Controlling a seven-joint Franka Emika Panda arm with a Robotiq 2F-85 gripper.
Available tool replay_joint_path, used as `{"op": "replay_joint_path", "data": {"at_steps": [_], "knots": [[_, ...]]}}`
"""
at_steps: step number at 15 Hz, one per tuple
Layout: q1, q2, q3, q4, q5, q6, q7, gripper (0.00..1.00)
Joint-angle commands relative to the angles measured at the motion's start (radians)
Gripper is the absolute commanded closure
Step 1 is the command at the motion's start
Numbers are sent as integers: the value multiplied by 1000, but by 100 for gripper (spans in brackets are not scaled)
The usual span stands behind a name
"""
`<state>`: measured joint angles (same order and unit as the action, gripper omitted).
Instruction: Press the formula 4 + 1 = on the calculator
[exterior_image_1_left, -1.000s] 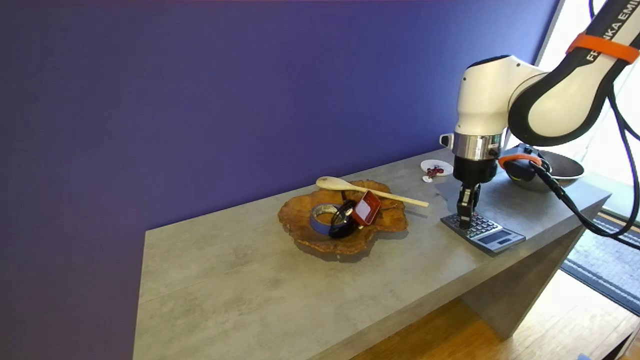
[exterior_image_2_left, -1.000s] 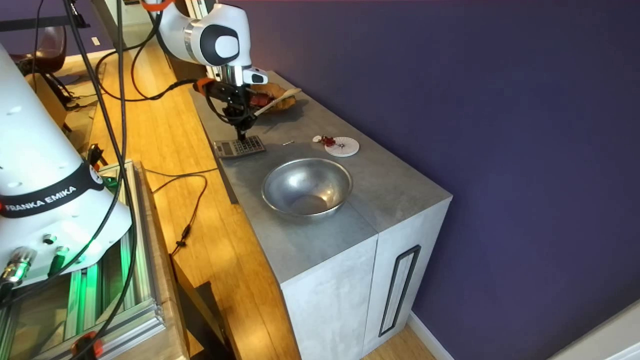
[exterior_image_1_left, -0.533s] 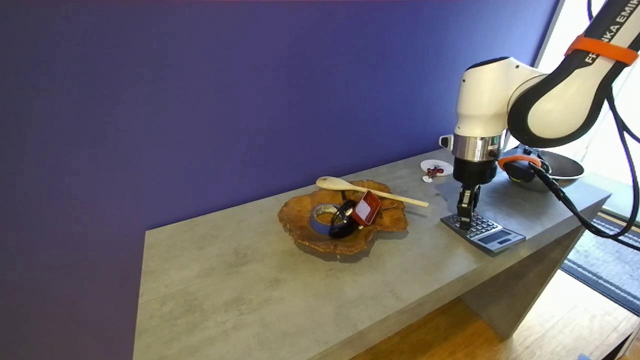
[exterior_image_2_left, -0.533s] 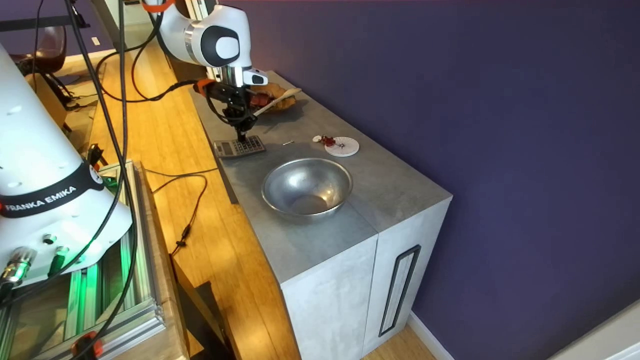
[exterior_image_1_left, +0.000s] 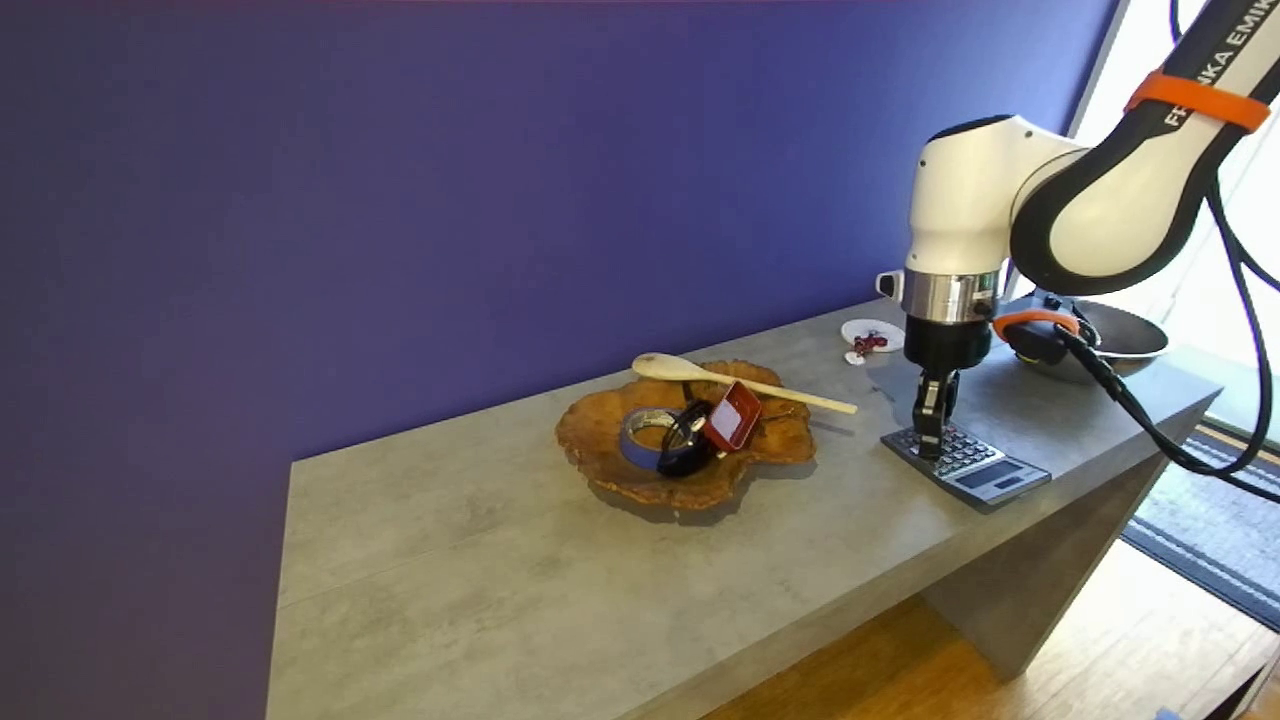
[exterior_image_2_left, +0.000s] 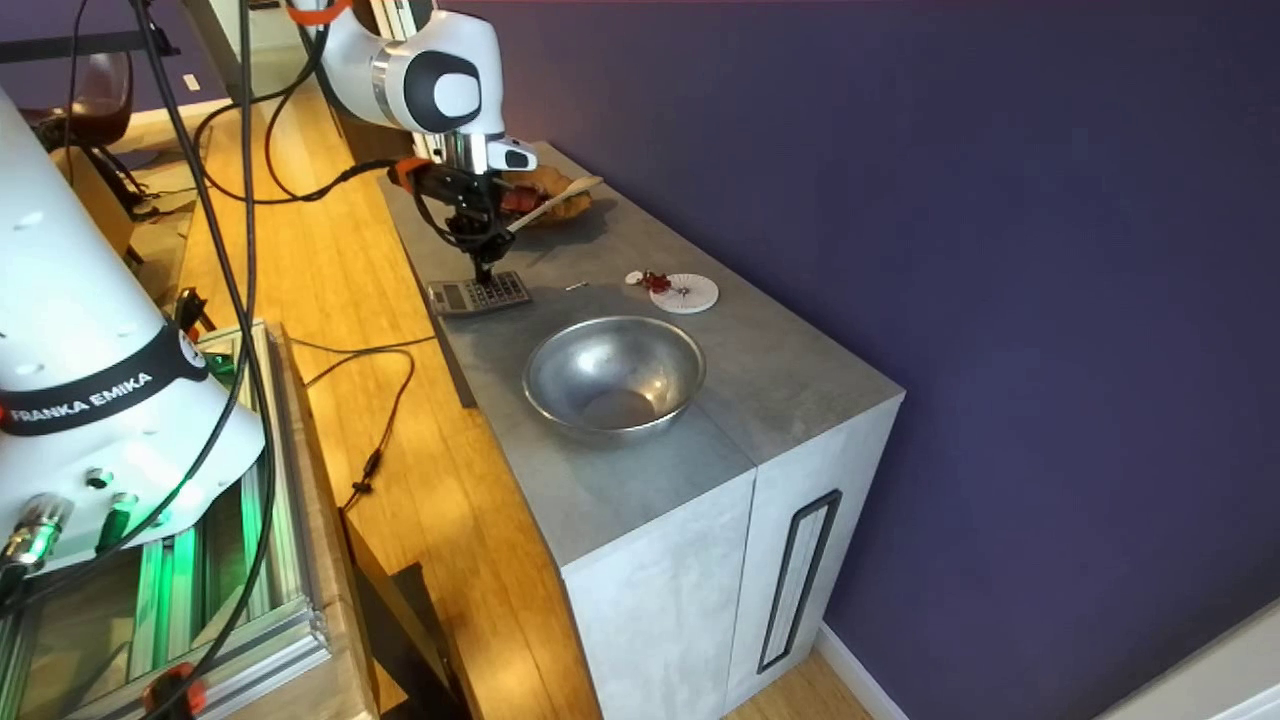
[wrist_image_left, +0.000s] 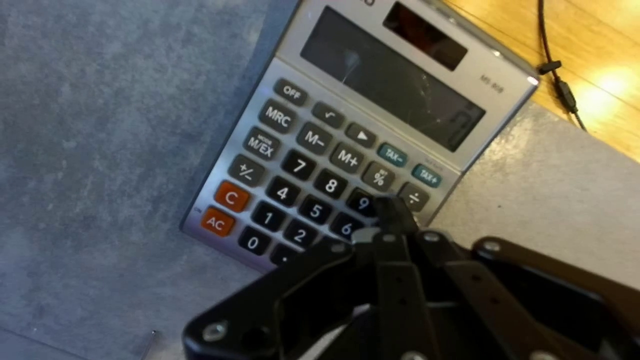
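1. At left, a wooden platter (exterior_image_1_left: 590, 430) is holding blue tape (exterior_image_1_left: 636, 454).
2. Right of it, the gripper (exterior_image_1_left: 931, 448), fingertips pressed together, is pointing down over the calculator (exterior_image_1_left: 972, 465), which is lying by the near edge of the counter (exterior_image_1_left: 450, 570); contact is unclear.
3. At far right, a metal bowl (exterior_image_1_left: 1130, 330) is resting.

Black jaws over the calculator (exterior_image_1_left: 968, 462)

I see my white arm (exterior_image_1_left: 960, 200) with black panels (exterior_image_1_left: 1030, 240) and an orange band (exterior_image_1_left: 1198, 98). My tool (exterior_image_1_left: 930, 447) is black with silver screws (wrist_image_left: 215, 331).
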<state>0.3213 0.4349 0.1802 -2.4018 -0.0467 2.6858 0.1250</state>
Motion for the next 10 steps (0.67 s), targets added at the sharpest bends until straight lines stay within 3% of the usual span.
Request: {"op": "replay_joint_path", "data": {"at_steps": [1, 6, 10], "knots": [[50, 74, -48, 39, -57, 15, 64, 100], [83, 84, -71, 34, -83, 29, 120, 100], [72, 70, -62, 23, -66, 34, 114, 100]]}}
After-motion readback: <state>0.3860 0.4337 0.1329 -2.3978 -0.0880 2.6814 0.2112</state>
